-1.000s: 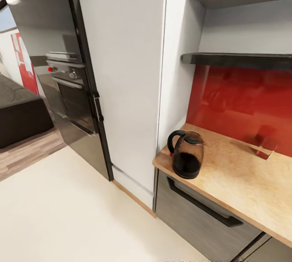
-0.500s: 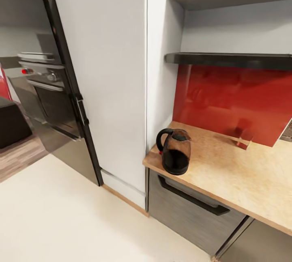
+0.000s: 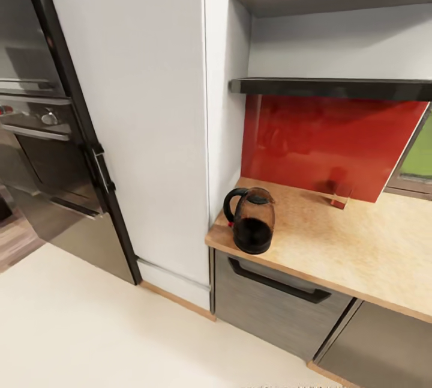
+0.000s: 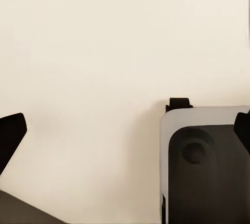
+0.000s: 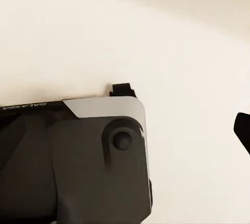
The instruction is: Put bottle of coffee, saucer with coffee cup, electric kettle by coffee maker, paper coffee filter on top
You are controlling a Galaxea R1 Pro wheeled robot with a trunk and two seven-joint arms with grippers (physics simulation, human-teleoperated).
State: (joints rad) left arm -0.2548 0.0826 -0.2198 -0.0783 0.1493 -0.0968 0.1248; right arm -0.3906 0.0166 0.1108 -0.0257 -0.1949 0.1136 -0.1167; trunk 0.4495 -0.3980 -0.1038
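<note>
Wood-grain tabletop (image 3: 360, 256) spans the head view's four o'clock; the electric kettle (image 3: 251, 221) stands at its corner, risking a knock-off during approach. Left end effector (image 4: 125, 135) hangs open, unladen; the right one's state is unclear.

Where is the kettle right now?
In the head view the kettle stands on the wooden countertop, at its left corner beside the tall white cabinet, above the grey drawer.
</note>
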